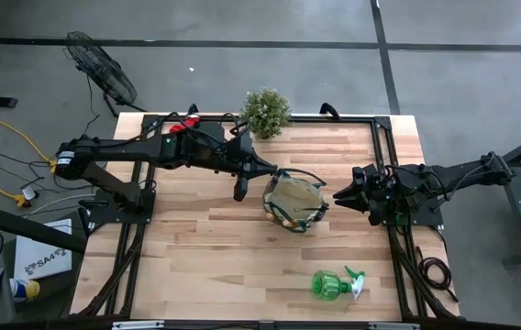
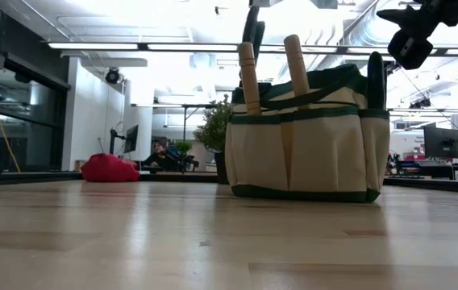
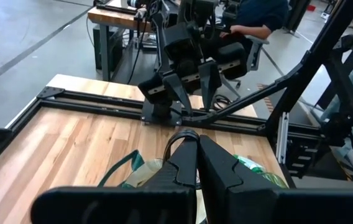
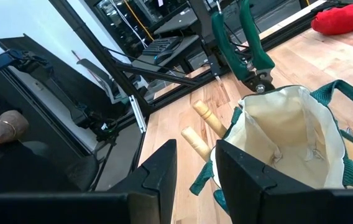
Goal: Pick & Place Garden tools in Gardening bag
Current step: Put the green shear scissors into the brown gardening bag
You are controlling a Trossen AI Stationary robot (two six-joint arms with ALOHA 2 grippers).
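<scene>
The tan gardening bag [image 1: 294, 202] with green trim stands upright at mid-table. Two trowels stick out of its outer pocket by their wooden handles [image 2: 247, 76] [image 2: 297, 64]. My left gripper [image 1: 270, 172] is at the bag's left rim, shut on the grey-green pruning shears [image 4: 246, 50]. My right gripper [image 1: 337, 195] is open and empty just right of the bag. The red glove bundle [image 1: 184, 126] lies at the far left. The green spray bottle [image 1: 334, 284] lies on its side near the front edge. My left gripper holds the shears by the upper part of their green handles [image 4: 242, 18]; the place of contact lies beyond the right wrist view's top, and the fingers [image 3: 217, 168] hide it in the left wrist view. The shears hang blades down, their tip [image 4: 260, 87] at the bag's rim.
A small bushy potted plant [image 1: 266, 112] stands at the far edge behind the bag. Black frame rails [image 1: 384, 147] run along the table's sides and far edge. Bare wood lies between the bag and the spray bottle. A person sits beyond the table [image 3: 260, 15].
</scene>
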